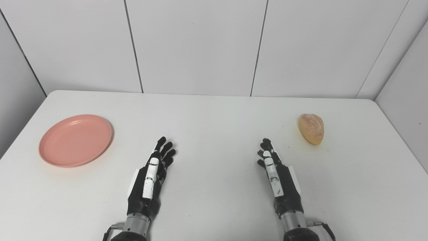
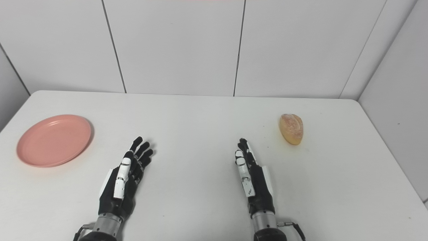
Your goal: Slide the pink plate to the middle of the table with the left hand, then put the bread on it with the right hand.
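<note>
Fingers [image 1: 164,149] of both the left hand [image 1: 150,177] and right hand [image 1: 276,174] are lying extended, grasping nothing, so nothing is done: the round pink plastic plate [image 1: 75,140] is sitting well left of the hands on the white surface [image 1: 214,117], and the golden oval bread roll [image 1: 311,128] is waiting to their right.

Plate [image 1: 75,140] on the table [image 1: 214,110] at far left; bread [image 1: 311,128] on the table at far right. Left hand [image 1: 151,177] and right hand [image 1: 277,177] lie nearer, between them, well apart.

Left hand [image 1: 150,179], right hand [image 1: 276,175] low, edge-up, fingers [image 1: 166,147] extended, empty.
</note>
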Controlling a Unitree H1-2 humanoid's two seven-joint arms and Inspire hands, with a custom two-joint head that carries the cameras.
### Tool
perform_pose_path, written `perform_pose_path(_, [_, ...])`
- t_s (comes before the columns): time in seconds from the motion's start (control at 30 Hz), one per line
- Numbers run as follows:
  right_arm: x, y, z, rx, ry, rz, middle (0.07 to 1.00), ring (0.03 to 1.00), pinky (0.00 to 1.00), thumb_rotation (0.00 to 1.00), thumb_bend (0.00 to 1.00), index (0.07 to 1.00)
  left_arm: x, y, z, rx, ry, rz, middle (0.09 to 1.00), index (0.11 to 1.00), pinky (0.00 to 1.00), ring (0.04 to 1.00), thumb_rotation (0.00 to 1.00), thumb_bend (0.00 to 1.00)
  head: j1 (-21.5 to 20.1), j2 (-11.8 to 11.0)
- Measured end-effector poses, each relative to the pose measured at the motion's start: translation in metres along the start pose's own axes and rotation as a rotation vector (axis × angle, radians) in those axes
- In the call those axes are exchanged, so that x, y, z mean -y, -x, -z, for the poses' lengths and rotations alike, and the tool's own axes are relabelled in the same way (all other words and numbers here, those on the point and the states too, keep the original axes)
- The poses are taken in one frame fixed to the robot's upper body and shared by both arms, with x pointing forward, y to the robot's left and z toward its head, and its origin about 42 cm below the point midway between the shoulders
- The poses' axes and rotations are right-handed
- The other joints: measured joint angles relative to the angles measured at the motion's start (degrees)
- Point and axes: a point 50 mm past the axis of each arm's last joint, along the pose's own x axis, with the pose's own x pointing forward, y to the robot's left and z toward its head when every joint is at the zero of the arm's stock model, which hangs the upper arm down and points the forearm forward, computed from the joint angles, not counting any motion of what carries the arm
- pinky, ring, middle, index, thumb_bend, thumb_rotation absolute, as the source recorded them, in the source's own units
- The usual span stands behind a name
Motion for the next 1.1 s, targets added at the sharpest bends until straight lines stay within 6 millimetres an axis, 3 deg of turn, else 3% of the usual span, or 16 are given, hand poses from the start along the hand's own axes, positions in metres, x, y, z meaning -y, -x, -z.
perform_pose_path(0.67, [0.001,0.0,0.0,-0.001,-0.023,-0.014,0.956,0.935,0.91,1.0,0.25,0.956,0.004,0.0,0.001,-0.003,-0.007,-0.002,0.934,0.922,0.95,0.92,1.0,0.42,1.06,0.0])
perform_pose_path(0.83, [0.005,0.001,0.001,-0.003,-0.029,-0.014,0.958,0.942,0.93,1.0,0.27,0.958,0.007,-0.001,0.001,-0.004,-0.017,0.003,0.94,0.931,0.95,0.922,1.0,0.43,4.92,-1.14])
perform_pose_path(0.9, [0.009,0.002,0.001,-0.004,-0.028,-0.02,0.962,0.948,0.94,1.0,0.27,0.963,0.009,-0.001,0.003,-0.004,-0.018,0.008,0.939,0.931,0.95,0.92,1.0,0.44,9.99,-2.98])
perform_pose_path(0.97, [0.013,0.003,0.002,-0.004,-0.035,-0.024,0.964,0.949,0.95,1.0,0.26,0.965,0.014,-0.001,0.004,-0.003,-0.024,0.013,0.933,0.925,0.95,0.913,1.0,0.45,10.02,-2.99])
perform_pose_path(1.0, [0.016,0.003,0.002,-0.005,-0.039,-0.022,0.964,0.949,0.95,1.0,0.25,0.966,0.017,-0.002,0.005,-0.001,-0.019,0.014,0.932,0.923,0.94,0.911,1.0,0.45,13.42,-4.03])
perform_pose_path(1.03, [0.019,0.004,0.003,-0.006,-0.046,-0.02,0.968,0.953,0.95,1.0,0.24,0.97,0.021,-0.002,0.006,-0.001,-0.013,0.015,0.933,0.923,0.95,0.912,1.0,0.45,13.45,-4.04])
perform_pose_path(1.1, [0.025,0.006,0.004,-0.003,-0.061,-0.025,0.978,0.963,0.97,1.0,0.22,0.982,0.03,-0.003,0.009,-0.004,-0.008,0.015,0.938,0.926,0.98,0.921,1.0,0.45,19.75,-5.27])
